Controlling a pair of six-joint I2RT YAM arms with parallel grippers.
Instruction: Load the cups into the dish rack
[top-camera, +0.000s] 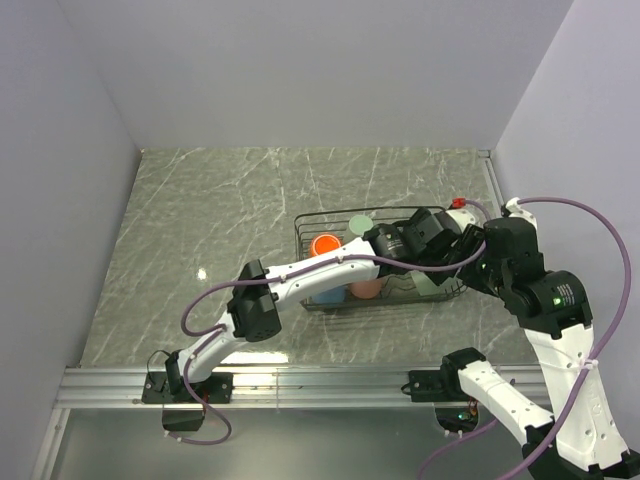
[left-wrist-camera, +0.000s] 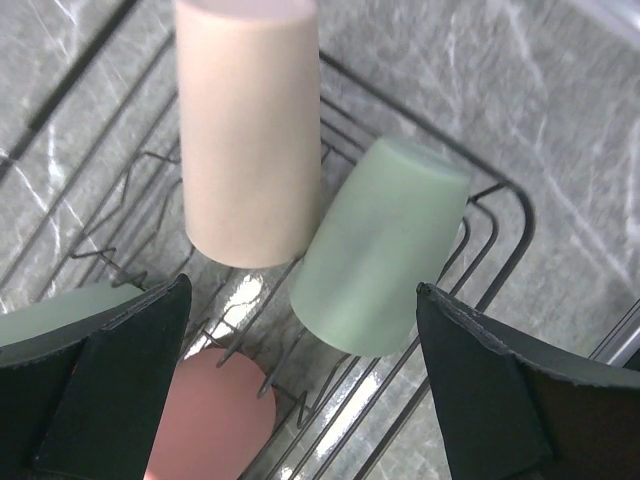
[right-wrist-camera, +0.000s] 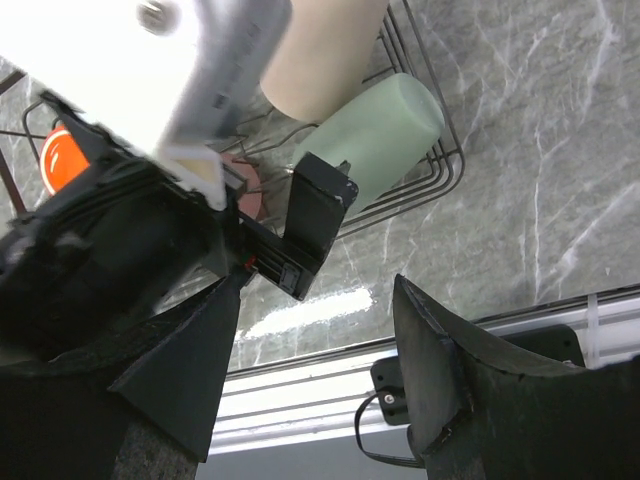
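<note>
The dark wire dish rack (top-camera: 312, 222) stands right of the table's centre. In the top view it holds the orange mug (top-camera: 325, 245), a pale green cup (top-camera: 360, 223) and the salmon-pink cup (top-camera: 366, 289). My left gripper (left-wrist-camera: 300, 400) is open and empty, hovering over the rack's (left-wrist-camera: 505, 195) right end. Below it stand the beige cup (left-wrist-camera: 250, 130), a tilted pale green cup (left-wrist-camera: 385, 250), the salmon-pink cup (left-wrist-camera: 210, 415) and another pale green cup (left-wrist-camera: 50, 315). My right gripper (right-wrist-camera: 315, 370) is open and empty, just right of the rack (right-wrist-camera: 440, 170), above the left wrist.
The left arm (top-camera: 300, 272) reaches across the rack and hides much of it from above. In the right wrist view its white and black wrist (right-wrist-camera: 200, 90) fills the upper left. The metal rail (top-camera: 320, 385) runs along the table's near edge. Walls close in on the left and right.
</note>
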